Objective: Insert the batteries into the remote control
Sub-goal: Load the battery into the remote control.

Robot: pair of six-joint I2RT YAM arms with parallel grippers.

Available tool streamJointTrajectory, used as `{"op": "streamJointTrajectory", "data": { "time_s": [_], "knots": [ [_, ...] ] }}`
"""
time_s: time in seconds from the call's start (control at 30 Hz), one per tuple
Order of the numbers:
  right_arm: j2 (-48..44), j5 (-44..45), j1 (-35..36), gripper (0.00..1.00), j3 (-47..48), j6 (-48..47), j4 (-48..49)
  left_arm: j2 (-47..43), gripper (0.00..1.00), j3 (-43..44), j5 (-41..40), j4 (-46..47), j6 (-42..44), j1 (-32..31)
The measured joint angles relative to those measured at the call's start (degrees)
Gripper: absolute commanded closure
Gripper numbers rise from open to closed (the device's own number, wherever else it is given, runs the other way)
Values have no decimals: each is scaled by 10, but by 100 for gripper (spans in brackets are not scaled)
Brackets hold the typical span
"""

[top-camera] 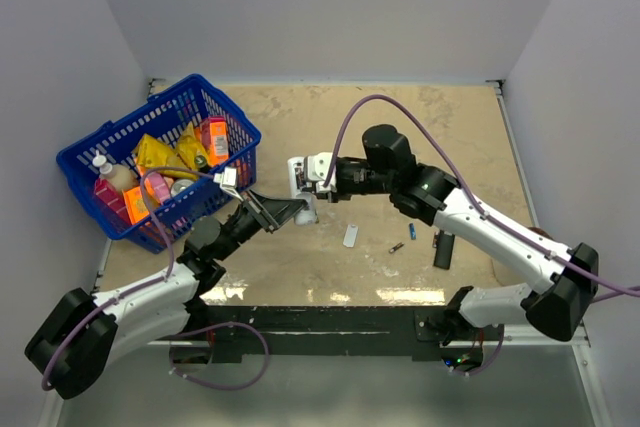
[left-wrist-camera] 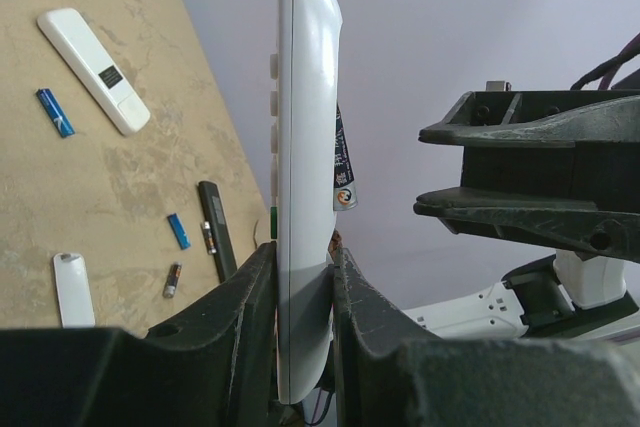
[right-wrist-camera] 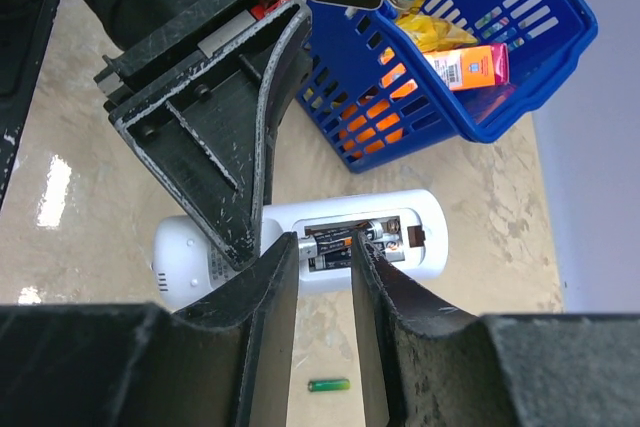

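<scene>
The white remote control (left-wrist-camera: 305,97) is held up off the table, with my left gripper (left-wrist-camera: 303,257) shut on its lower half. In the right wrist view its back faces me with the battery compartment (right-wrist-camera: 400,232) uncovered. A dark battery with an orange band (right-wrist-camera: 335,237) lies slanted inside it. My right gripper (right-wrist-camera: 323,247) hovers just over that battery, fingers slightly apart, with nothing clamped between them. A green battery (right-wrist-camera: 329,385) lies on the table below. Blue batteries (left-wrist-camera: 55,112) (left-wrist-camera: 178,231) and a dark one (left-wrist-camera: 172,280) lie loose on the table.
A blue basket (top-camera: 100,142) of groceries stands at the left, close behind the left arm. On the table to the right lie a small white cover (top-camera: 350,236), a black remote (top-camera: 442,249) and a wider white remote with a dark window (left-wrist-camera: 95,69).
</scene>
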Motion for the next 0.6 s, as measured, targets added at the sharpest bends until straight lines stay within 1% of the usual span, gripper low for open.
{"op": "streamJointTrajectory", "data": {
  "time_s": [0.2,0.6],
  "knots": [
    [6,-7,-9,69,0,-17,-6,3,100,3,1,-5,0,0],
    [20,-26,-12,71,0,-23,-12,12,100,16,9,-4,5,0]
  ]
}}
